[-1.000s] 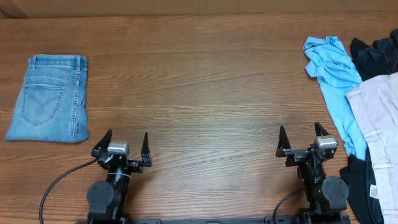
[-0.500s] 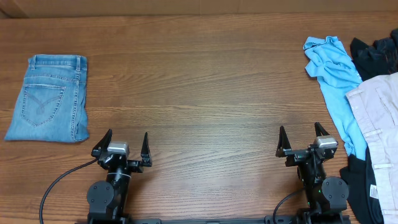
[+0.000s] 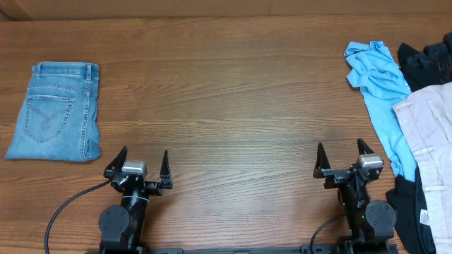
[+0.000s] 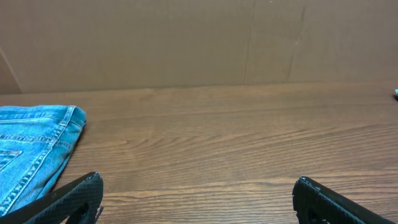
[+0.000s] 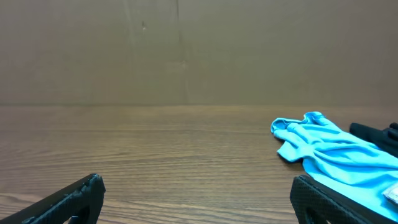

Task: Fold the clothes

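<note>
desk (image 3: 233,92): wood-grain | left: folded blue jeans (image 3: 55,111) | right edge: light blue shirt (image 3: 381,88), beige shorts (image 3: 427,134), black garments (image 3: 427,56) (heaped, overlapping)

The tabletop (image 3: 233,92) carries clothing at both ends, with its middle between them. The jeans (image 3: 55,111) lie folded at the far left, well apart from everything else. At the right end, the shirt (image 3: 381,92) stretches from far to near. The shorts (image 3: 431,141) lie just right of it, touching it and running off the right edge. Another garment (image 3: 427,60) sits behind them in the far right corner. One more (image 3: 406,212) lies under the near end of the shorts. Along the near edge, the left tool (image 3: 145,156) stands nearer than the jeans and to their right, and the right tool (image 3: 340,152) stands just left of the shirt's near end.
</note>
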Controlling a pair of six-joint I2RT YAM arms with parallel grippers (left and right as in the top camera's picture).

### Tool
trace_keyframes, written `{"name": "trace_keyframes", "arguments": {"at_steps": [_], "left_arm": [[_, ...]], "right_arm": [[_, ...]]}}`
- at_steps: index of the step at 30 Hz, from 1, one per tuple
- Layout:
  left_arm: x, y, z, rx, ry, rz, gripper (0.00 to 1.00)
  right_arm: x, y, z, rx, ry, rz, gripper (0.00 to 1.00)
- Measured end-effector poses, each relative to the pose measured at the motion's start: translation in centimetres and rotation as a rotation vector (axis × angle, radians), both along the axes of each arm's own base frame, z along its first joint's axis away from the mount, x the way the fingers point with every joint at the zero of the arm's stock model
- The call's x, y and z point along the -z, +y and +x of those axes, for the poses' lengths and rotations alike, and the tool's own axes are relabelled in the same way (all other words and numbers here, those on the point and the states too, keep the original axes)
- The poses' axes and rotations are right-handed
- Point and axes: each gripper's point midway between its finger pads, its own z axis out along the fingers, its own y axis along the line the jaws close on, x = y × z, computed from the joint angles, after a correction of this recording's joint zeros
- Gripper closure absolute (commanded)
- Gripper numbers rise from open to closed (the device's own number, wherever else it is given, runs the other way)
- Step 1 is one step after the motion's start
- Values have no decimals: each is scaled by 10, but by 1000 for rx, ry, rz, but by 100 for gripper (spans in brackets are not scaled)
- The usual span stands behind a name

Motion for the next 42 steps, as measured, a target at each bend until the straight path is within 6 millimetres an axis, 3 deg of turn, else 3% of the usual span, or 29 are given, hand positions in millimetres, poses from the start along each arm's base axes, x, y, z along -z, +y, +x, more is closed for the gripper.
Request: {"name": "trace_keyframes", "arguments": {"at_steps": [11,13,19,26,30,34,39,42], "left_arm": [[0,0,-2,-1,26,-9,0],[-6,0,-4,-1,31,-9,0],[-54,1,-5,-6,13,-10,0],[-64,0,21,-10,241,9,0],[-58,0,33,-14,431,24,0],[-58,-2,48,-14,565,35,0],[-51,-9,61,18,641,27,0],[-43,-12,63,35,673,21,0]], "right_arm": [[-2,-6,0,39,12,107,0],[-12,-11,-1,68,-2,113,0],[-61,-25,-1,150,-4,118,0],[-79,-30,33,200,242,85,0],[-75,-29,60,213,425,57,0],[-63,-27,101,215,580,35,0],[-28,-28,145,233,694,-3,0],[2,-51,157,328,755,-19,0]]}}
